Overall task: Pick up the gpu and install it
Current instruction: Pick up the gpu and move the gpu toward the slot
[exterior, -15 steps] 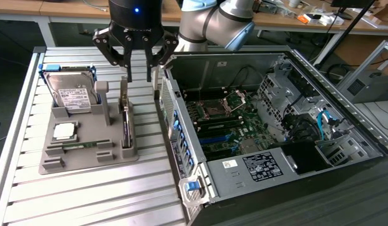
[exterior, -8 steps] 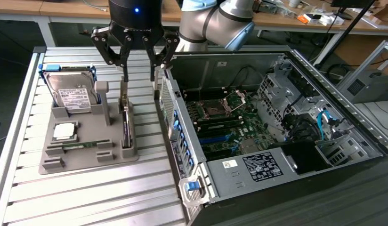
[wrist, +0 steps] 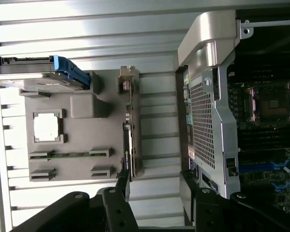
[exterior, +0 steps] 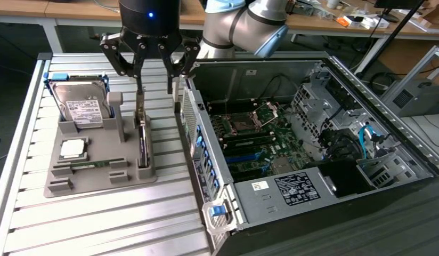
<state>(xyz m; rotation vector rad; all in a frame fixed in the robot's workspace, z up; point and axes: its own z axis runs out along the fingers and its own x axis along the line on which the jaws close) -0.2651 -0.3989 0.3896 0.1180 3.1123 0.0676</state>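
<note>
Approach stage of the pick: claw [exterior: 155, 80] spread wide, gripping nothing, above the gpu [exterior: 143, 140], which stands on edge in the grey holder tray [exterior: 91, 184] beneath; grasping probably needs jaws centred astride its thin board

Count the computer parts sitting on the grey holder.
4: the hard drive upright at one end, the processor flat beside it, the memory stick in a slot past that, the gpu on edge at the exterior view's right.
</note>
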